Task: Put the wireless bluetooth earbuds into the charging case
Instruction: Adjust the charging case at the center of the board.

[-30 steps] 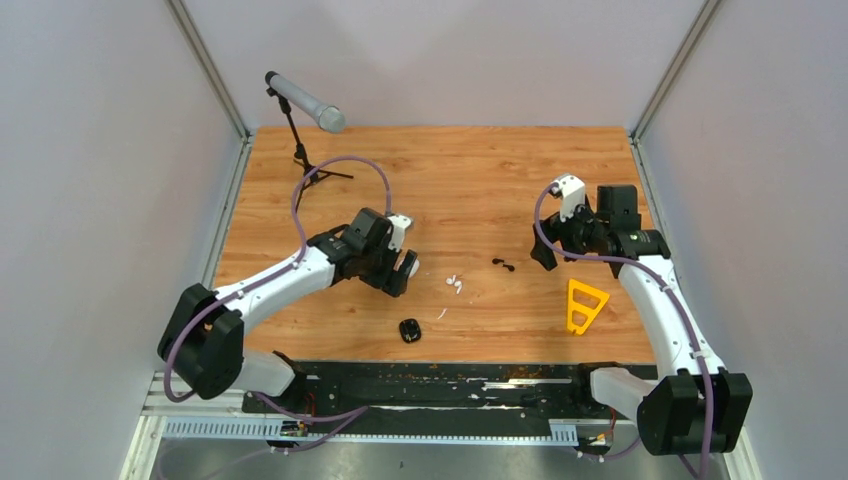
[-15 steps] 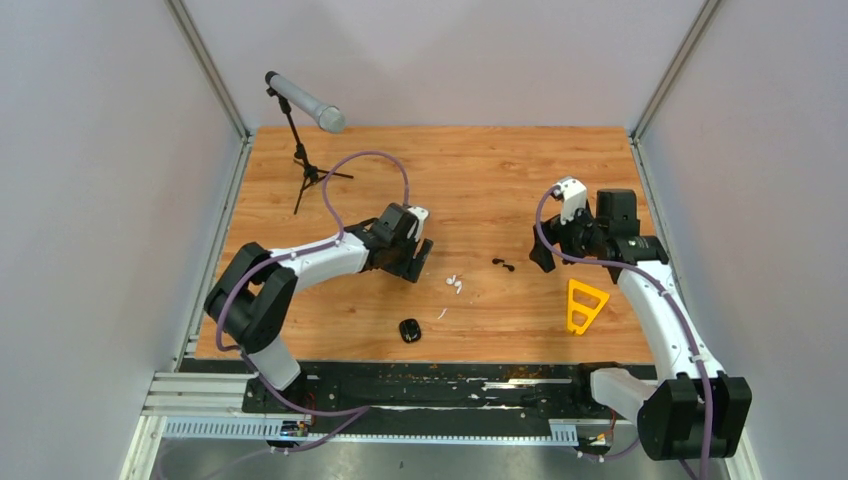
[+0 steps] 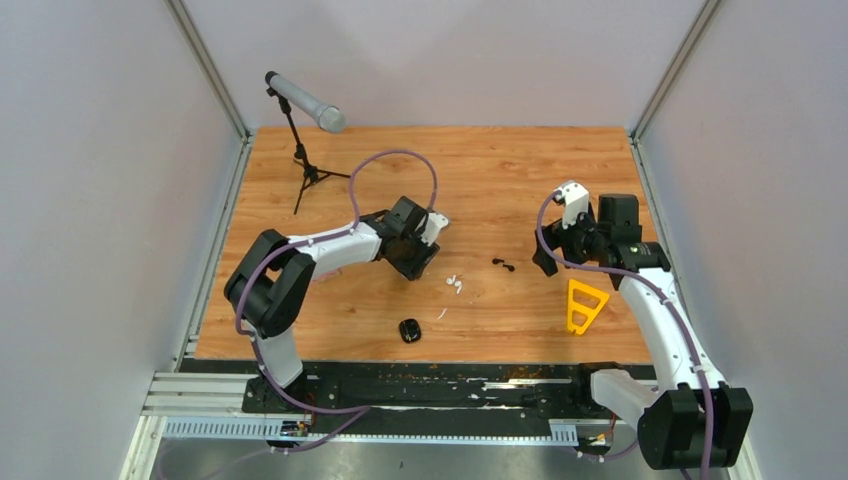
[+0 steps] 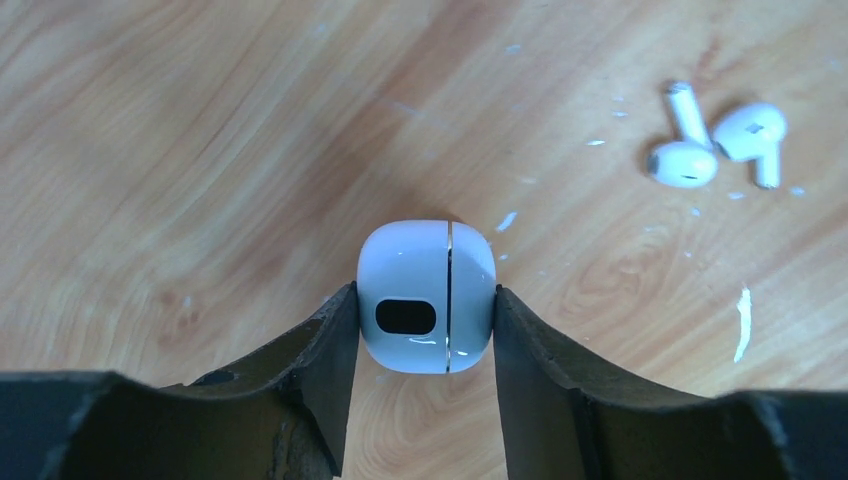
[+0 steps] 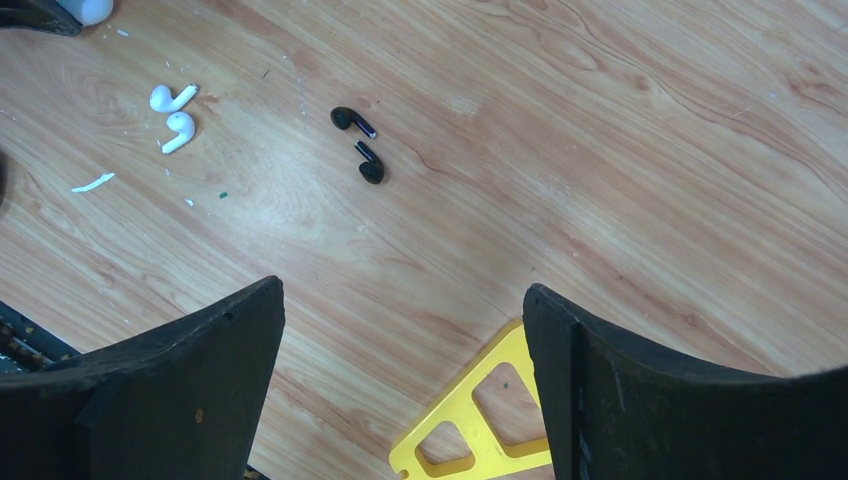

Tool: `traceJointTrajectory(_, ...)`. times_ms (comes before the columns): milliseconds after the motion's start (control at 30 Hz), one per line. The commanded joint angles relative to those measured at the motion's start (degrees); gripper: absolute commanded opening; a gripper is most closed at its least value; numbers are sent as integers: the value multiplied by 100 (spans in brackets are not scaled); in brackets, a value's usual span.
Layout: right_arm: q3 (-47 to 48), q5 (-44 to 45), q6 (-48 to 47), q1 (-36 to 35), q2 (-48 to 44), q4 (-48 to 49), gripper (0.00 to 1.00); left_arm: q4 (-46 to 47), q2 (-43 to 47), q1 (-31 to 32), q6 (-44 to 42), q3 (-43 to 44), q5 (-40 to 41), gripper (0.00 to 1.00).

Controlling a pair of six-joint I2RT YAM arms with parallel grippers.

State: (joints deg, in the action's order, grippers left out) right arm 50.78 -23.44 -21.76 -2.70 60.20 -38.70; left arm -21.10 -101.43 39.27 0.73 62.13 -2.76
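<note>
Now clamped on the glossy white case (image 4: 425, 262) at the left claw (image 4: 425, 300), apart at the right claw (image 5: 402, 292), with white earbuds (image 4: 683, 165) nearby.

The setting was a robotics test cell in a laboratory. Plain grey wall panels (image 3: 450, 50) in aluminium framing posts (image 3: 208, 65) enclosed a wood-grain bench (image 3: 500, 170). Two cabled arms, left arm (image 3: 335, 248) and right arm (image 3: 655, 310), were bolted to a metal mounting rail (image 3: 450, 385). A microphone (image 3: 305, 100) stood on a tripod stand (image 3: 305, 165).
</note>
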Motion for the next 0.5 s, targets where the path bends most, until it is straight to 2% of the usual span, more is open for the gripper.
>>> traceJointTrajectory(0,-34,40,-120,29,-54,156,89,-804,-305,30,-2228,626,-1587,41)
traceJointTrajectory(100,-55,10,-85,24,-20,191,89,-1709,-317,48,-4581,1007,-2233,44)
traceJointTrajectory(167,-80,-42,-66,26,22,191,89,-2341,-311,74,-6282,1219,-2403,46)
traceJointTrajectory(200,-98,-65,-39,32,40,195,89,-2809,-326,75,-7413,1295,-2545,46)
traceJointTrajectory(300,-169,-99,17,24,73,235,89,-3857,-461,127,-9819,1400,-2534,47)
traceJointTrajectory(400,-216,-83,34,25,34,232,89,-3601,-488,212,-10630,1139,-2263,60)
traceJointTrajectory(467,-242,-46,-3,28,-35,187,89,-3293,-496,233,-10429,1112,-2394,66)
